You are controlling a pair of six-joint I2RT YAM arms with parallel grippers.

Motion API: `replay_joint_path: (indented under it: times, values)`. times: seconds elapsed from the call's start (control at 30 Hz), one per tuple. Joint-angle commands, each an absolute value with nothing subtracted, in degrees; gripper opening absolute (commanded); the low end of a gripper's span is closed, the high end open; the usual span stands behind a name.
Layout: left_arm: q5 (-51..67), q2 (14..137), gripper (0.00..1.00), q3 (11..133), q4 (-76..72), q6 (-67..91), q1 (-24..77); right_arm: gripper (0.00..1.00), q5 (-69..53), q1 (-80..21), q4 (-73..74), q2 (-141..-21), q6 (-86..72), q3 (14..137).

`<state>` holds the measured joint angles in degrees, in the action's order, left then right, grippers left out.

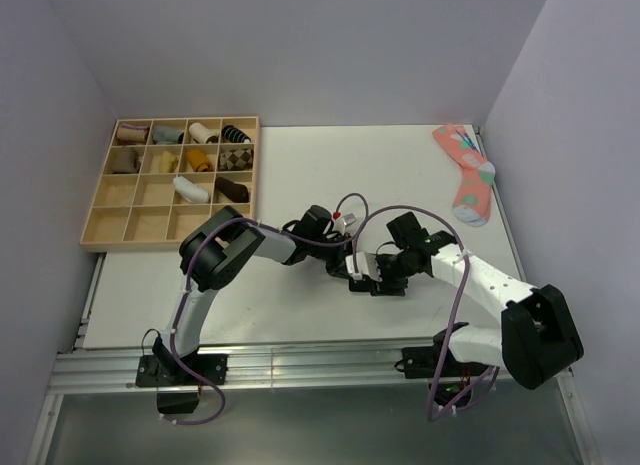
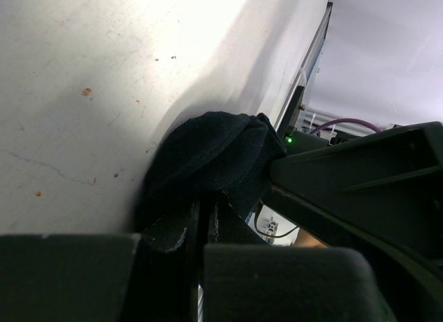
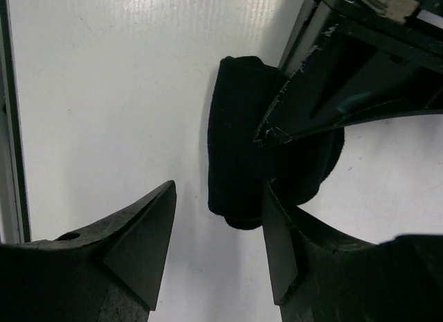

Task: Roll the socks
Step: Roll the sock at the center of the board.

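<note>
Black knit: the socks (image 3: 239, 149) lie as a stubby bundle near the middle of the white table (image 1: 300, 175), well apart from every edge, with open room on the far side. The left gripper (image 2: 204, 215) is closed on their fabric. The right gripper (image 3: 220, 194) stands open, the bundle just beside one finger. The top view hides the socks under both grippers, and only the wrist views show them. The top view alone shows the wooden tray (image 1: 130, 244) at the far left.
</note>
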<state>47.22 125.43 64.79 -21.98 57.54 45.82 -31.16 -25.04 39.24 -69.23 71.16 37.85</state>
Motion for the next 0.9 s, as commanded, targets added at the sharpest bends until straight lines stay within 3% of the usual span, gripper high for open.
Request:
replay_joint_path:
  times: [0.0,0.63,0.73,0.77,0.87]
  values:
    - [42.71,129.99,0.00,61.88,-13.53,54.75,46.05,0.59,-29.89,-26.10,40.34,-71.36,70.14,38.05]
    - [44.12,129.20,0.00,58.89,-19.33,57.04,45.88,0.56,-25.93,-26.28,37.88,-79.10,68.20,39.98]
    - [44.56,128.94,0.00,57.31,-23.72,59.49,45.79,0.45,-26.10,-26.19,39.28,-81.38,67.33,42.09]
    - [44.56,128.67,0.00,56.96,-24.86,59.94,45.79,0.34,-26.28,-26.19,40.16,-82.26,66.98,42.88]
    - [43.60,127.80,0.01,54.24,-31.28,62.40,45.79,0.26,-28.21,-25.32,44.46,-85.69,66.88,46.13]
